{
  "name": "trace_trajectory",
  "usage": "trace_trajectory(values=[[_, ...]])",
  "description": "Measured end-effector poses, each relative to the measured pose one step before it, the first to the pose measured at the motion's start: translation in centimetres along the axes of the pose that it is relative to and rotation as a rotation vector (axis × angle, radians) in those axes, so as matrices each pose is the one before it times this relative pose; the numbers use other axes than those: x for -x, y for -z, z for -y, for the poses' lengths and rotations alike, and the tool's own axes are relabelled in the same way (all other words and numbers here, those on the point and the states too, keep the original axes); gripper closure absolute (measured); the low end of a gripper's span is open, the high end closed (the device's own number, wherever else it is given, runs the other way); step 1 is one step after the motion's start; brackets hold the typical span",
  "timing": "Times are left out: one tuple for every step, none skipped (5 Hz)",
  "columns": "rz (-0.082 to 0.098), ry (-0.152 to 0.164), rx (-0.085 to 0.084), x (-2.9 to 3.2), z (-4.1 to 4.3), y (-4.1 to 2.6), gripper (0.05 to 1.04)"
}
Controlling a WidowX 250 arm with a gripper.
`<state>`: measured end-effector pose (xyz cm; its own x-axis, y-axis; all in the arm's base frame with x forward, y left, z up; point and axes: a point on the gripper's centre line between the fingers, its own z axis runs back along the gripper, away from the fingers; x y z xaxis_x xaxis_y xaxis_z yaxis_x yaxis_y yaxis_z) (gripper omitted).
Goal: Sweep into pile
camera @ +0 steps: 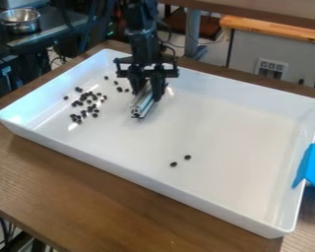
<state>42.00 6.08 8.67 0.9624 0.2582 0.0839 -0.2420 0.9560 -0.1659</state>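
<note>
One broad brown wooden table (61, 184) is seen under everything in the work area. On it is placed a large white rectangular tray (232, 118) with raised, sloping walls, set at a slant to the camera. Behind, at the upper right, a grey panel (245, 56) is topped with light wood, and at the upper left a dark counter (36, 38) is seen.

A black jointed robot arm (140, 32) is brought in from the top edge, and its black two-finger gripper (147, 95) is held low over the far left part of the tray. The gripper is closed upon a silver ridged metal bar (143, 104), which is gripped between the two fingers and is pointed down towards the near side of the tray. Whether the tray floor is touched by the bar cannot be told.

At the right, the tray wall is overlapped by a bright blue flat-sided object (312, 165). On the dark counter, a shiny metal bowl is placed.

Many small dark oval beans (88, 101) are gathered loosely inside the left part of the tray, with some scattered between this group and the gripper. Two more dark beans (180, 161) are found near each other but apart, below the tray's middle, well away from the group.
</note>
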Motion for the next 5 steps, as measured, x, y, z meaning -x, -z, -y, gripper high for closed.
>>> trace_trajectory(values=[[0.0216, -0.0223, -0.0162, -0.479, -1.496, 0.181, 0.704], [0.0064, 0.0014, -0.0085, -0.231, -0.644, 0.039, 0.704], [0.0074, -0.0473, 0.0057, -0.729, -1.968, -0.362, 0.704], [0.0178, -0.1048, -0.013, -0.387, -4.186, -0.761, 0.704], [0.0088, -0.0324, -0.0279, -0.162, -1.655, -0.154, 0.704]])
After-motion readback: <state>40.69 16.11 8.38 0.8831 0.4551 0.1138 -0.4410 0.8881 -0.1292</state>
